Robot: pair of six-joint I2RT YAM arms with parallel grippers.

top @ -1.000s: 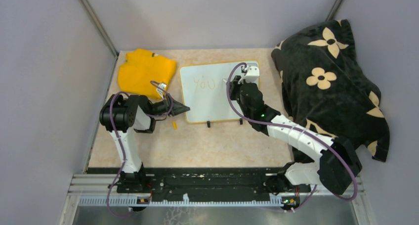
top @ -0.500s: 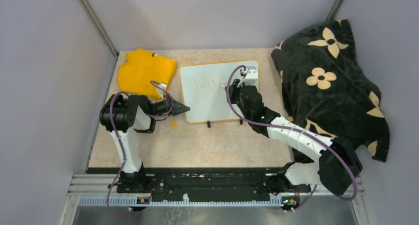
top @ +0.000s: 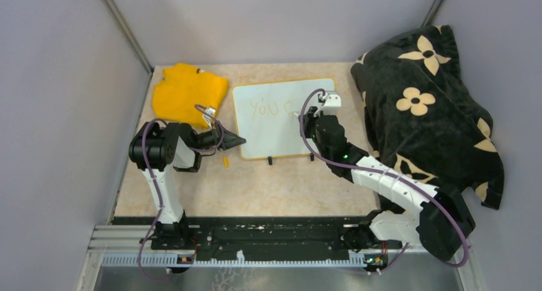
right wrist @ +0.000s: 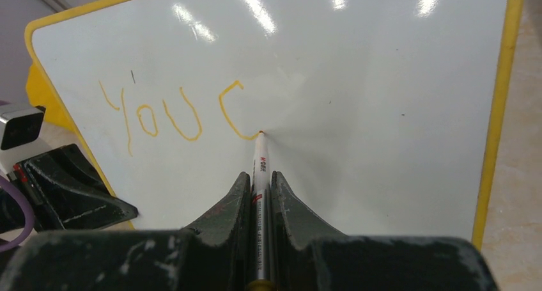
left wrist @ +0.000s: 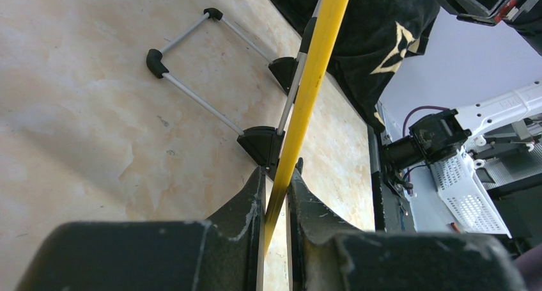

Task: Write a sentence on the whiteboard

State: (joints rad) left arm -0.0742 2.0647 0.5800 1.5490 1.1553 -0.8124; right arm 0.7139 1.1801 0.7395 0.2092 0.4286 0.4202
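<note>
The whiteboard [top: 275, 128], white with a yellow-orange rim and two black feet, stands tilted at the table's middle. It also fills the right wrist view [right wrist: 383, 112]. The sentence [right wrist: 179, 112] reads "you c" in yellow-orange letters; in the top view [top: 271, 107] it is faint. My right gripper [right wrist: 259, 179] is shut on a white marker [right wrist: 258, 166] whose tip touches the board at the end of the "c". My left gripper [left wrist: 275, 176] is shut on the board's yellow rim [left wrist: 313, 73] at its lower left corner [top: 240, 141].
A yellow cloth [top: 188, 93] lies at the back left. A black blanket with cream flowers [top: 428, 99] is piled on the right. A small yellow marker cap [top: 225, 161] lies on the table in front of the left gripper. The board's wire stand [left wrist: 192, 67] shows behind it.
My right gripper has moved right and slightly down across the board with the marker. A "c" now stands after "you". The left arm has not moved.
</note>
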